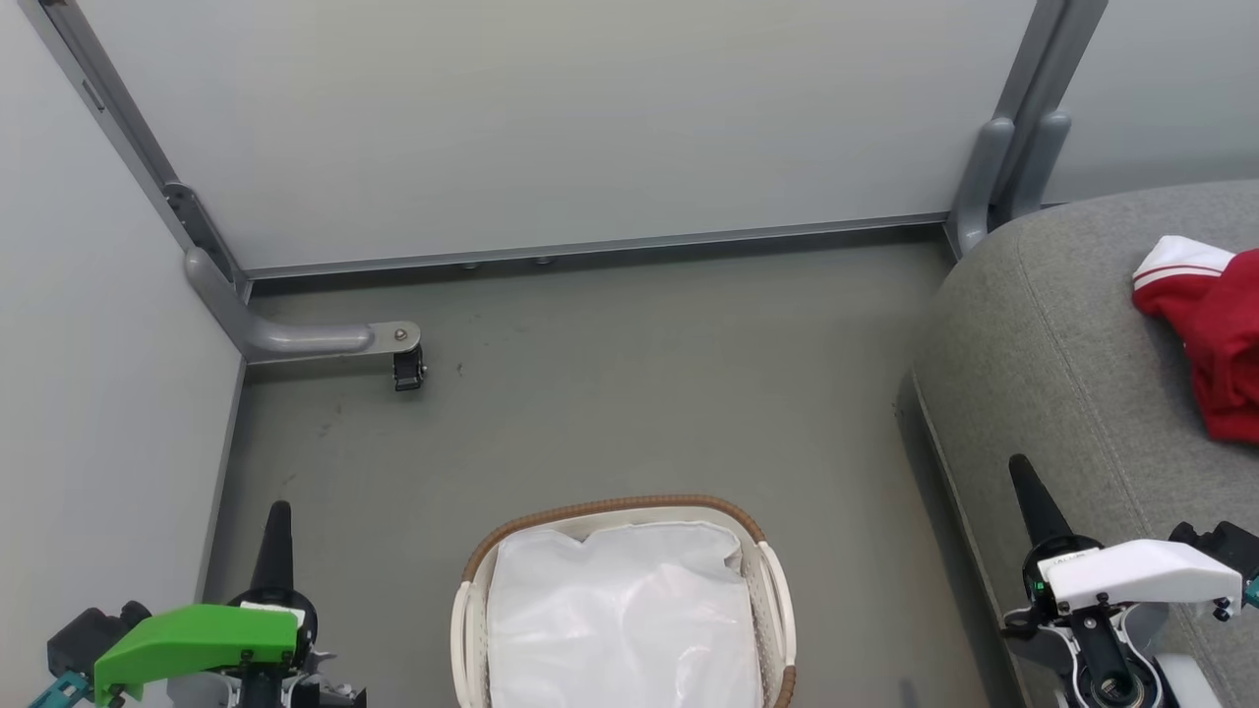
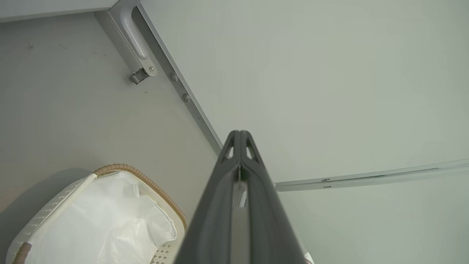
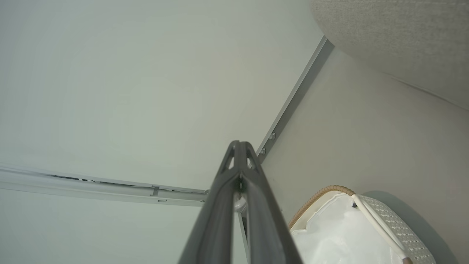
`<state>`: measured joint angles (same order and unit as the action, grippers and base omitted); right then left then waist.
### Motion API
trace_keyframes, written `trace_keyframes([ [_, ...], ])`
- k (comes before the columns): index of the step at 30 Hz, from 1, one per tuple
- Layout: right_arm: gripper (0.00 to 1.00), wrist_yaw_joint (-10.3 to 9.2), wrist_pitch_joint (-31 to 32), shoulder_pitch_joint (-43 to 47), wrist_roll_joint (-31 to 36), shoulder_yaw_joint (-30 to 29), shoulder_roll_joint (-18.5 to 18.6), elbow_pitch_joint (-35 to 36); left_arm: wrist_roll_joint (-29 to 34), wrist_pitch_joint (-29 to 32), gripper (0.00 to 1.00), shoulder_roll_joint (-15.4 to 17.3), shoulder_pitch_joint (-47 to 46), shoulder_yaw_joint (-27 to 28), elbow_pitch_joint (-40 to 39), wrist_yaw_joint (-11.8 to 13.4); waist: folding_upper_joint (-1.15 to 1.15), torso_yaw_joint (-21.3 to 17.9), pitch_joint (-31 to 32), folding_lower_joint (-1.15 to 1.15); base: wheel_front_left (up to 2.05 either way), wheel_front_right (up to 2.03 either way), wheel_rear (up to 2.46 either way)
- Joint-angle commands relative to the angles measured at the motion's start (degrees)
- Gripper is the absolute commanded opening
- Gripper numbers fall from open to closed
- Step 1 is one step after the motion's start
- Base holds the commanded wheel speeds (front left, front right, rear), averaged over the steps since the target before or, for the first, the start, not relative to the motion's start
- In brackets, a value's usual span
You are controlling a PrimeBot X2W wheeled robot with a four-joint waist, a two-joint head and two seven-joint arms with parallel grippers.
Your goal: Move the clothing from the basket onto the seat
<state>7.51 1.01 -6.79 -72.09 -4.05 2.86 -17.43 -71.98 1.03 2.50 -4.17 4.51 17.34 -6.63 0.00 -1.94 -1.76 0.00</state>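
The bright red soft fabric garment [image 1: 1215, 339], white-cuffed with thin striped trim, lies crumpled on the large grey upholstered seat [image 1: 1043, 324], well in from the seat's rounded front edge and cut off at the picture's right side. It looks light and limp, and unlikely to slide on the woven upholstery. Lifted, it would sag and trail, so a pinch on a bunched fold or the thicker white cuff seems the surest hold. The small oval cream perforated plastic basket [image 1: 610, 507] with a brown woven rim stands on the grey-green floor [image 1: 629, 393], near the seat's front edge but apart from it. Its white cloth liner [image 1: 620, 610] lies bare with no red on it, so the job is not yet done. The left tool [image 1: 276, 531] hangs over the floor by the left wall and the right tool [image 1: 1028, 492] over the seat near its front edge. Each has its dark fingers pressed together on nothing. Open floor runs from the basket to the far wall; a grey metal foot with a caster [image 1: 393, 359] juts in from the floor's far left corner.
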Motion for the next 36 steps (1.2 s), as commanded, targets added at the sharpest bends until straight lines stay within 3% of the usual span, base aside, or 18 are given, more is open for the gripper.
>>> trace_keyframes([
  [1, 0.00, -0.02, 0.49, 0.20, -1.49, -0.30, 0.21, 0.77, -1.52, 0.33, 0.00, 0.46, -1.57, 0.33, -0.60, -0.38, 0.00, 0.07, 0.06, 0.00, 0.00, 0.00, 0.00],
  [36, 0.00, -0.03, 4.58, 0.70, -16.41, -2.14, 0.11, 3.01, -16.58, 4.56, 0.00, 0.55, -2.32, 1.80, -2.86, -0.90, 0.00, 1.47, 1.20, 0.00, 0.00, 0.00, 0.00],
])
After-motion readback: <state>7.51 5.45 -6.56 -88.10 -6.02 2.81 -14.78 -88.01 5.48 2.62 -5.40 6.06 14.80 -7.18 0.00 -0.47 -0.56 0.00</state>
